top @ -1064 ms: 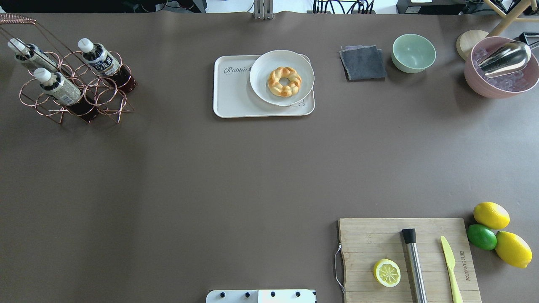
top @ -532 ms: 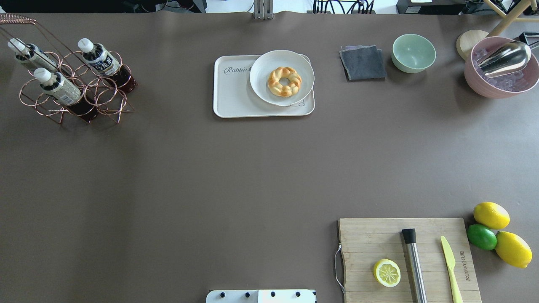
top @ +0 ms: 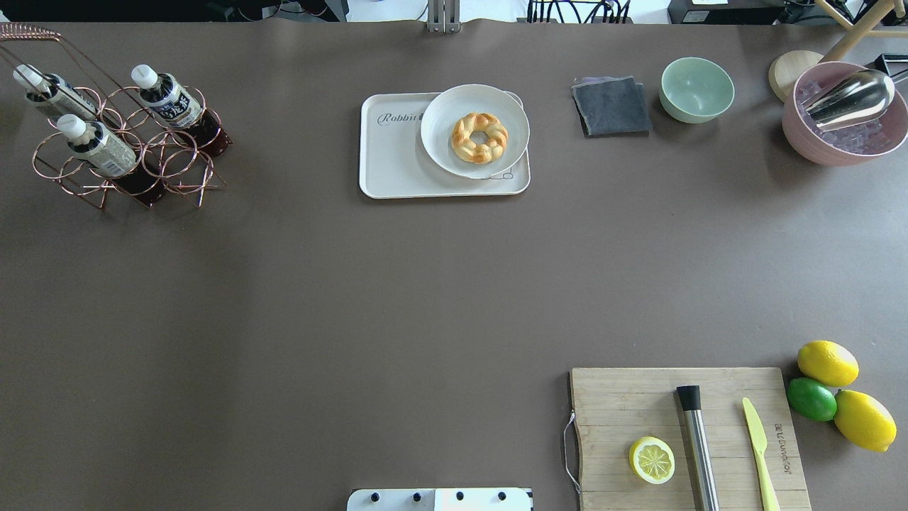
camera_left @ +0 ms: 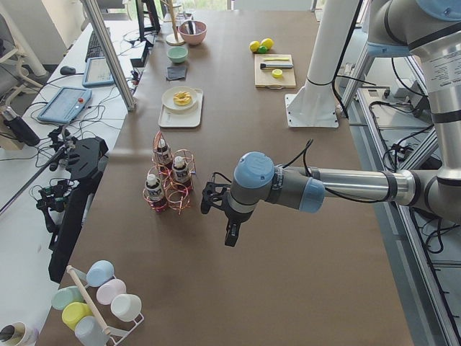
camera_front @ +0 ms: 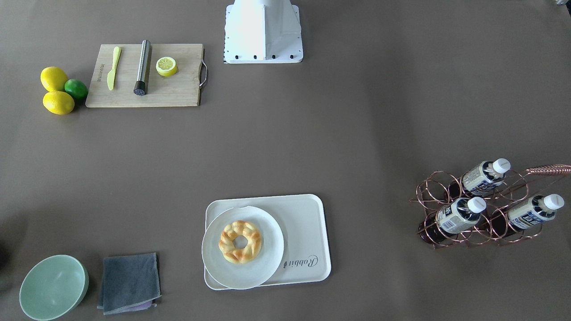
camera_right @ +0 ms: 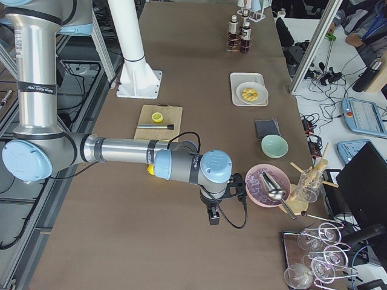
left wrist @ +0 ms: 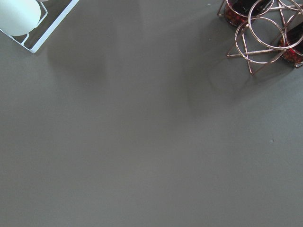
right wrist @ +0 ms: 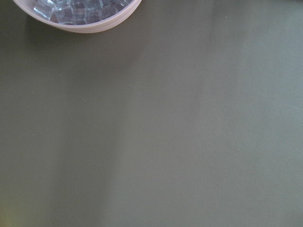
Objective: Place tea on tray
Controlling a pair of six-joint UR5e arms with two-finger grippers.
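Three tea bottles stand tilted in a copper wire rack (top: 128, 152) at the table's far left: one at the right (top: 170, 99), one in front (top: 99, 145), one at the back (top: 50, 92). They also show in the front-facing view (camera_front: 459, 214). The cream tray (top: 397, 156) with "Rabbit" script lies at the far middle, and a white plate (top: 440, 142) with a doughnut (top: 480, 137) covers its right part. My left gripper (camera_left: 230, 234) hangs over bare table near the rack, showing only in the left side view. My right gripper (camera_right: 213, 219) hangs beside the pink bowl. Both are open.
A grey cloth (top: 611, 106), a green bowl (top: 696, 89) and a pink bowl of ice with a metal scoop (top: 844, 113) stand at the far right. A cutting board (top: 638, 397) with half a lemon, a muddler and a knife lies front right, with lemons and a lime (top: 812, 399) beside it.
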